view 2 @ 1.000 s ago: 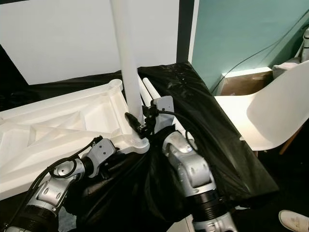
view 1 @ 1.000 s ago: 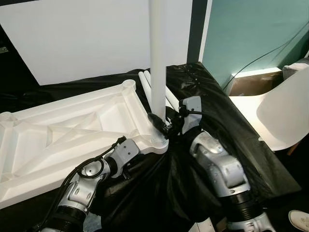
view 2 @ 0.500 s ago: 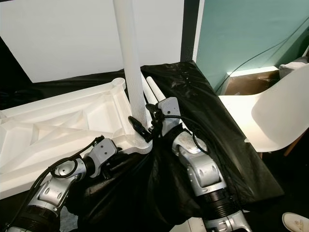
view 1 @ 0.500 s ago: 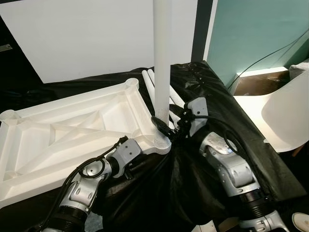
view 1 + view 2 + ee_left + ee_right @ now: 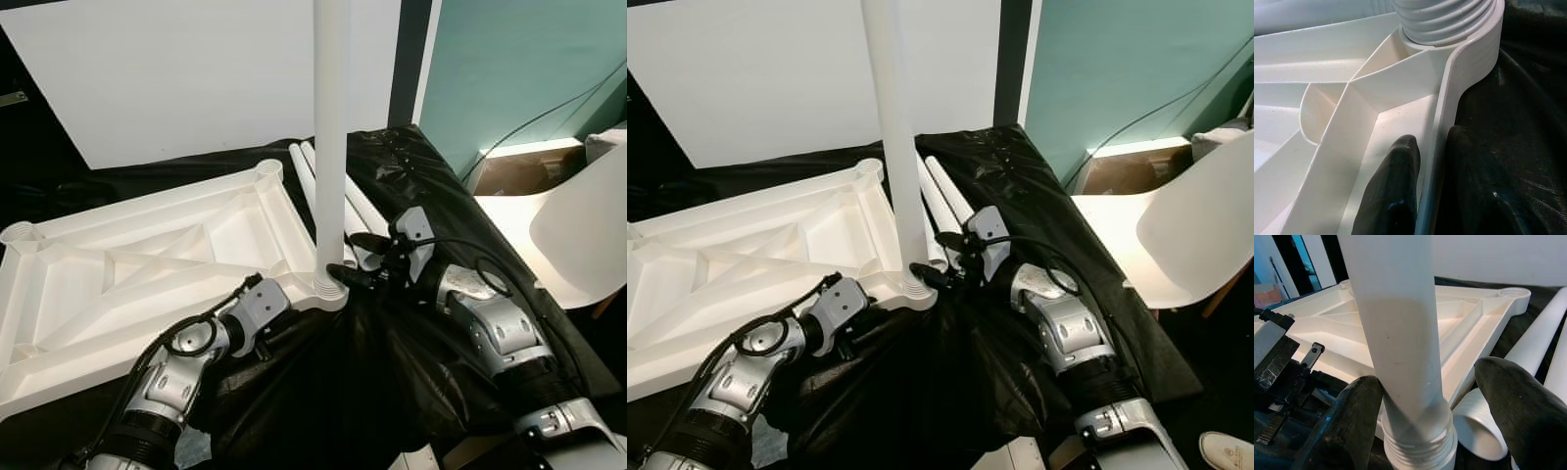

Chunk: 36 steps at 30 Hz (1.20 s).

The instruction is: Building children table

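A white table top point(image 5: 147, 264) lies upside down on a black cloth, its ribbed underside up. One white leg point(image 5: 331, 147) stands upright in the near right corner socket point(image 5: 328, 287). My right gripper point(image 5: 351, 277) is at the leg's base, open, with a finger on each side; one finger point(image 5: 1359, 426) is close against the leg point(image 5: 1400, 333), the other finger point(image 5: 1520, 416) stands apart. My left gripper point(image 5: 1427, 181) is shut on the table top's rim point(image 5: 1449, 98) just short of that corner. Two spare legs point(image 5: 358, 201) lie behind the socket.
A white chair point(image 5: 578, 235) stands to the right, past the cloth's edge. A cardboard box point(image 5: 509, 166) sits by the teal wall. A white board point(image 5: 176, 78) leans behind the table top. A shoe point(image 5: 1227, 450) is on the floor at the lower right.
My right gripper is still by the leg's base, and the right arm has swung further out to the right. The left gripper stays on the rim. The camera shifted slightly.
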{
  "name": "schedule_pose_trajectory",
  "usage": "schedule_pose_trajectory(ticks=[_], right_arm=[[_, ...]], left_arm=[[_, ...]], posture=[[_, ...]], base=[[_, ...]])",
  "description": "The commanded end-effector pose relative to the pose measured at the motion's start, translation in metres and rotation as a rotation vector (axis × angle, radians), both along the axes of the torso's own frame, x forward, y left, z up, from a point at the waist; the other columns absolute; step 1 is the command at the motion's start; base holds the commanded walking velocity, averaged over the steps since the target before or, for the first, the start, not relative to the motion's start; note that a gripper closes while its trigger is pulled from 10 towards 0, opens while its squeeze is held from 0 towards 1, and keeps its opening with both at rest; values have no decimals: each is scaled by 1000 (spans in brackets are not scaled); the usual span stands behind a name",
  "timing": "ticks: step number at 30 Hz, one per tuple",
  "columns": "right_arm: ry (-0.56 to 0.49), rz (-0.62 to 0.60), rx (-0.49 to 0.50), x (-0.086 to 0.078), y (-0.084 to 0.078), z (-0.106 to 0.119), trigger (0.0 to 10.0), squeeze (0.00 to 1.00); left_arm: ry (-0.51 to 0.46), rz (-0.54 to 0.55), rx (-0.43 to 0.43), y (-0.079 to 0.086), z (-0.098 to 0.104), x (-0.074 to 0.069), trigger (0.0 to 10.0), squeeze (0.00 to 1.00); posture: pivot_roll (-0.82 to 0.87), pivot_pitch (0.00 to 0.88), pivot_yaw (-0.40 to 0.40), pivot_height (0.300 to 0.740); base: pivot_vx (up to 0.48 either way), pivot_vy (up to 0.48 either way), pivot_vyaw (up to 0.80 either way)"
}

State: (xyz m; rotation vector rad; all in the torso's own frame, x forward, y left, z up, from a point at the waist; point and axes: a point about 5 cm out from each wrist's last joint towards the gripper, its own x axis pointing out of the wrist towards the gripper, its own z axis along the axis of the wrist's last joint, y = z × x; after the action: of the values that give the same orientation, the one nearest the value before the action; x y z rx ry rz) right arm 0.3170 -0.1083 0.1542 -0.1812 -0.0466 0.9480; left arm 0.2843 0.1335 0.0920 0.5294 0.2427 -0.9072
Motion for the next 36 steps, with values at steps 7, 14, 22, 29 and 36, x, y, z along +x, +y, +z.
schedule_pose_trajectory(ticks=[7, 14, 22, 29, 36], right_arm=[[-19, 50, -67, 11, 6, -2, 8078, 0], [10, 112, -136, 19, 2, -8, 10000, 0], [11, 135, -180, 29, -3, -8, 4431, 0], [-6, 147, -176, 35, -3, -5, 0, 0], [47, 102, -86, 24, 6, -23, 0, 0]], left_arm=[[47, 29, 31, 2, -17, -7, 10000, 0], [45, 32, 35, 3, -17, -7, 10000, 0], [40, 36, 39, 5, -16, -7, 10000, 0], [38, 42, 42, 7, -16, -7, 10000, 0], [38, 45, 40, 7, -16, -7, 10000, 0]], posture=[[-1, 0, 39, 740], [7, 0, 36, 740], [18, 0, 36, 740], [23, 0, 34, 740], [24, 0, 27, 740]], base=[[0, 0, 0], [0, 0, 0], [0, 0, 0], [0, 0, 0], [0, 0, 0]])
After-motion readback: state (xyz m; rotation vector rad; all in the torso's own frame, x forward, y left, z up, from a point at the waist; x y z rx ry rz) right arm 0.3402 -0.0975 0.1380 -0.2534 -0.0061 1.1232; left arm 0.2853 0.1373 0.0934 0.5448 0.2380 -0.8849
